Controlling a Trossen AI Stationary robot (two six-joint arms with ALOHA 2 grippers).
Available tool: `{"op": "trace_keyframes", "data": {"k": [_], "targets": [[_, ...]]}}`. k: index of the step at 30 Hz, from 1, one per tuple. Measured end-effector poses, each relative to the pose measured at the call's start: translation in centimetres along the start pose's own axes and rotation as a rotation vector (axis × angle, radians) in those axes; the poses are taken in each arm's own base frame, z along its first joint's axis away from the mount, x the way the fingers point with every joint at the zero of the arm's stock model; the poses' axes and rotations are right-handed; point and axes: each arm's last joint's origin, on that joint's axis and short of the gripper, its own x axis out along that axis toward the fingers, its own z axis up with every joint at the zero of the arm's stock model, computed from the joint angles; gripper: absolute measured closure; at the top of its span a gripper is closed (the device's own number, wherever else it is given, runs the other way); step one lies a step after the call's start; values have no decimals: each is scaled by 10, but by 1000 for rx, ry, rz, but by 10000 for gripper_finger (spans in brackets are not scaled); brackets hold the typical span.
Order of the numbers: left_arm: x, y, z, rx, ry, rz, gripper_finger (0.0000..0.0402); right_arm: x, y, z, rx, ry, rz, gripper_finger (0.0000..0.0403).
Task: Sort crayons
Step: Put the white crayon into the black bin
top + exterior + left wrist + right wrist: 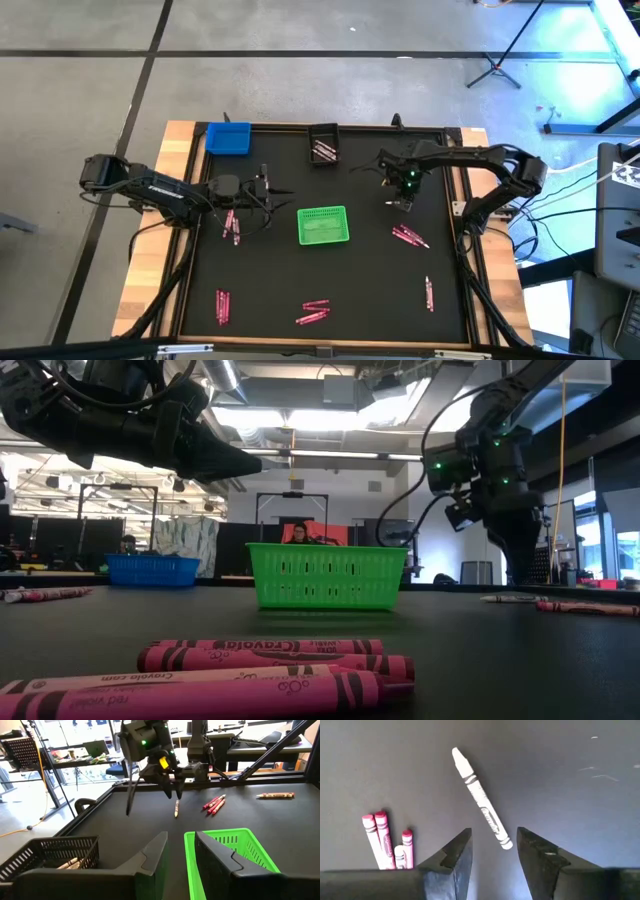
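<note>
pink crayons [250, 665] lie closest to the low camera, stacked side by side on the black bench [270, 290], on the near side of the green bin [323, 225].

right hand [405, 203] hangs just above the bench, off to the right of the green bin, pointing down. its fingers [452, 857] stand apart with nothing between them; a white crayon [481, 799] lies flat on the bench below, one end reaching into the gap between the fingertips, not touched as far as can be seen. a small cluster of pink crayons [385, 842] lies beside it.

left hand [272, 192] is held above the bench to the left of the green bin, fingers [150, 860] parted and holding nothing, aimed rightward, past the bin's far edge.

further out from the green bin: a bunch of pink crayons [231, 226] to its left under the left arm, another bunch [409, 237] to its right, one crayon [429, 294] further right and nearer, and two more groups [222, 306] [313, 313] near the front edge. behind the green bin stand the black bin [323, 144], with crayons inside, and the blue bin [228, 138] at the far left corner.
</note>
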Motion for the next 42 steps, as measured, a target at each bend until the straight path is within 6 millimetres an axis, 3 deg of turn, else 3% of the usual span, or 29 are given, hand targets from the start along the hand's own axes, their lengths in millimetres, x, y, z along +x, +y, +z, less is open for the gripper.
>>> {"op": "trace_keyframes", "data": {"k": [13,24,29,37,42], "targets": [[0,0,0,0,0,0,312,26,22,-4,-154,-38,-163,256],[0,0,0,0,0,0,312,31,19,-6,-156,-48,-185,389],[0,0,0,0,0,1,312,30,19,-6,-156,-46,-185,379],[0,0,0,-2,0,1,312,4,24,12,-168,-114,-183,387],[0,0,0,-2,0,1,312,-25,30,39,-192,-319,-190,392]]}}
